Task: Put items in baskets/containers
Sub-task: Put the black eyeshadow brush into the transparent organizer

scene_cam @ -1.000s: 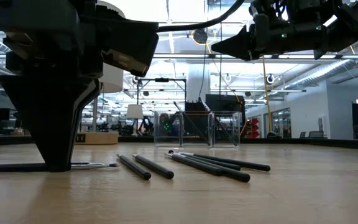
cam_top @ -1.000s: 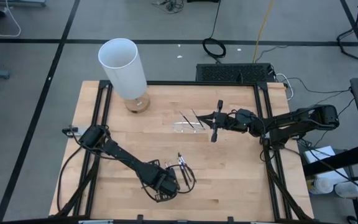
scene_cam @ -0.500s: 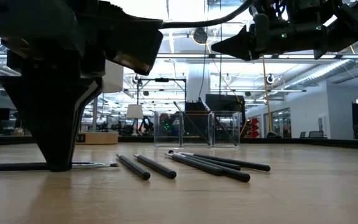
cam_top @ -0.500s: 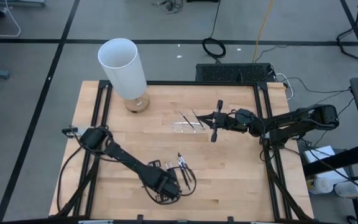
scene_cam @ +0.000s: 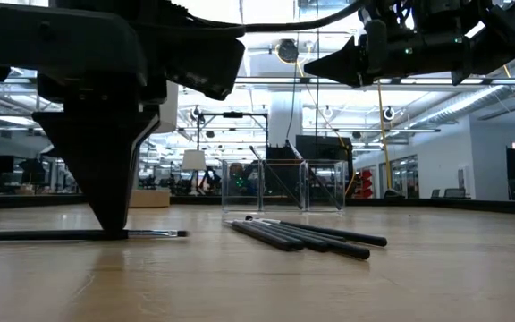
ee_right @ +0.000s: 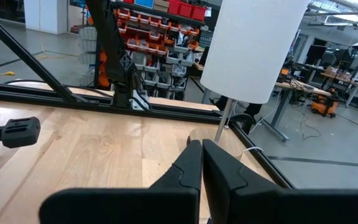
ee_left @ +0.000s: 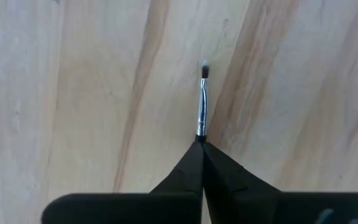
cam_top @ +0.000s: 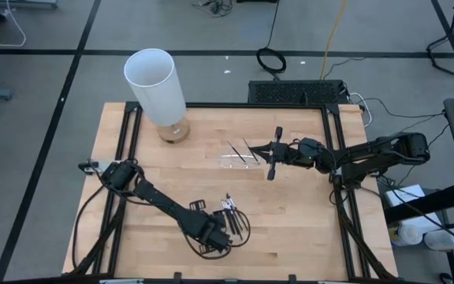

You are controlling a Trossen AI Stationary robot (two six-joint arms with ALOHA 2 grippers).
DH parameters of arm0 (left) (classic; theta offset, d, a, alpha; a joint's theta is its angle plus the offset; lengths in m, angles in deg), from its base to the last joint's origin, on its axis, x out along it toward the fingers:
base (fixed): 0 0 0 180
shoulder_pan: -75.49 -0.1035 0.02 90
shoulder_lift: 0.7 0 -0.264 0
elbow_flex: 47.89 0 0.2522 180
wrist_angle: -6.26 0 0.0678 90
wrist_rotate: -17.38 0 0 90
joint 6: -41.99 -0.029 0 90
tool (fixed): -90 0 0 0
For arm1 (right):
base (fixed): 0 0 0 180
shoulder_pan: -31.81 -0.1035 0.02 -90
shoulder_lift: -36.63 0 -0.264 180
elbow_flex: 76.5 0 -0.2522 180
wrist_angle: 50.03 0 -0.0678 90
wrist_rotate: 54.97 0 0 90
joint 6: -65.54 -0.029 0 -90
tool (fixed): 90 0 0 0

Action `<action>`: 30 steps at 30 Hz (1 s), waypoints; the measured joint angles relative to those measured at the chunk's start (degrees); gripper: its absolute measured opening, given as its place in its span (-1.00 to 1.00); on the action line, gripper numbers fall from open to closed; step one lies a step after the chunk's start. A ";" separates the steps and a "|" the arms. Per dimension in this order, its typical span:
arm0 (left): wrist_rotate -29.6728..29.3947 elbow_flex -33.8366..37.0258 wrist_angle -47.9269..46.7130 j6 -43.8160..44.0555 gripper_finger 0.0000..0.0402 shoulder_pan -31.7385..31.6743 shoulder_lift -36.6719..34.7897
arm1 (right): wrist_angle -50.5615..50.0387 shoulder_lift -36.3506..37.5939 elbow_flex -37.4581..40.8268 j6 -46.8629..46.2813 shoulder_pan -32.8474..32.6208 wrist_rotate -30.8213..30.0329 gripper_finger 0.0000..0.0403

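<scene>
A: From above, where is the left gripper (cam_top: pixel 217 233)?

B: Low on the near side of the table (cam_top: pixel 156 189), just beside the loose brushes (cam_top: pixel 233 214) there. The clear tray (cam_top: pixel 239 161) sits well apart, toward mid-table, with two brushes leaning in it. The right gripper (cam_top: pixel 273 154) hovers just beside that tray. The white cylinder (cam_top: pixel 156 83) stands at the far left corner.

A: And at table height?

B: The left gripper (scene_cam: pixel 113 224) is planted on the wood, a brush (scene_cam: pixel 79 234) lying flat under its tip. A cluster of brushes (scene_cam: pixel 307 237) lies nearby. The tray (scene_cam: pixel 284 185) shows behind them as clear walls, dark handles slanting inside.

A: Left wrist camera?

B: The fingers (ee_left: pixel 188 174) are pressed together over a brush (ee_left: pixel 202 102): only its silvery ferrule and small grey tip stick out, handle hidden beneath them.

A: Right wrist?

B: Its fingers (ee_right: pixel 188 165) are closed with nothing between them, pointing at the cylinder (ee_right: pixel 253 46).

A: What could go wrong?

B: My guess: if the hold is near the end of the handle, the thin brush could pivot or slip during the lift. Its round shaft looks smooth. The tray is hard to see and shallow, so a tilted brush might catch its rim or roll out.
</scene>
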 joint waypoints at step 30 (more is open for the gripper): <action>2.64 -0.11 0.24 -0.92 -0.63 -0.26 -2.26 | -0.03 -0.01 0.00 -0.02 0.00 0.00 -1.00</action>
